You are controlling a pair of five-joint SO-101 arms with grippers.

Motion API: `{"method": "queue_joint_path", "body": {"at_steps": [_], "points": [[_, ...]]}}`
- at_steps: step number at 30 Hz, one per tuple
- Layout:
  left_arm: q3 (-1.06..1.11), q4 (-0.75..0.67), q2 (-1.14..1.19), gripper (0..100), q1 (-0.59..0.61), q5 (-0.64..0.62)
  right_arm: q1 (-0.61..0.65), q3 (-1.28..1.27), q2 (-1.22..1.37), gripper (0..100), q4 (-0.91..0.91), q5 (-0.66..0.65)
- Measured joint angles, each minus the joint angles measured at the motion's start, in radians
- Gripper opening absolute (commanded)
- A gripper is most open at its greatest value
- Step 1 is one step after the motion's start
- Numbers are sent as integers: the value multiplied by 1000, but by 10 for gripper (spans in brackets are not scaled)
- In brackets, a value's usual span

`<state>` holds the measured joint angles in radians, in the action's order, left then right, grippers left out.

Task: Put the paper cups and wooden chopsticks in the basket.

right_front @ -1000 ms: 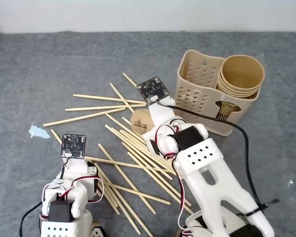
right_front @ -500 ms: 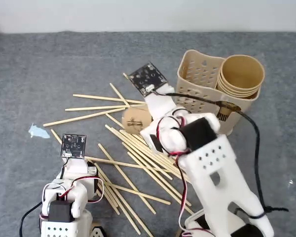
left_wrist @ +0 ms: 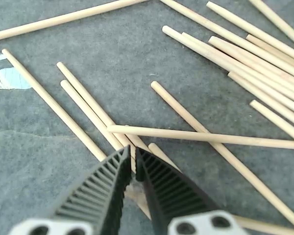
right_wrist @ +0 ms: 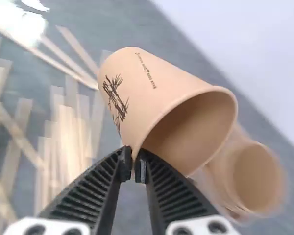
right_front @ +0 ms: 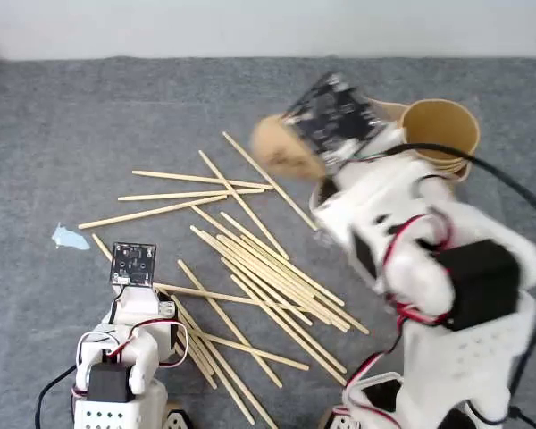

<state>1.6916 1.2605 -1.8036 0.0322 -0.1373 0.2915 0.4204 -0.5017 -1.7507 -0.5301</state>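
My right gripper (right_wrist: 132, 155) is shut on the rim of a tan paper cup (right_wrist: 157, 110) and holds it tilted in the air. From above, that cup (right_front: 281, 147) hangs just left of the beige basket (right_front: 384, 108), which the raised right arm (right_front: 429, 259) mostly hides. A stack of paper cups (right_front: 440, 132) stands in the basket's right part; the right wrist view shows the stack (right_wrist: 250, 181) beyond the held cup. Several wooden chopsticks (right_front: 250, 259) lie scattered on the grey mat. My left gripper (left_wrist: 131, 155) is shut, low over crossed chopsticks (left_wrist: 206, 137) at the front left.
A blue scrap of tape (right_front: 70, 238) lies on the mat left of the left arm (right_front: 129, 308). A pale wall runs along the table's far edge. Bare mat lies at the far left and at the right front.
The right arm has lifted the paper cup off the mat and carried it up and toward the basket. The left arm has stayed still.
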Motion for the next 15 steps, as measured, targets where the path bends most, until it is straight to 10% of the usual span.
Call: {"method": "queue_joint_path", "body": {"at_steps": [15], "points": [[0,0,0,14,0,0,-526,52,0,8,89,-384]]}}
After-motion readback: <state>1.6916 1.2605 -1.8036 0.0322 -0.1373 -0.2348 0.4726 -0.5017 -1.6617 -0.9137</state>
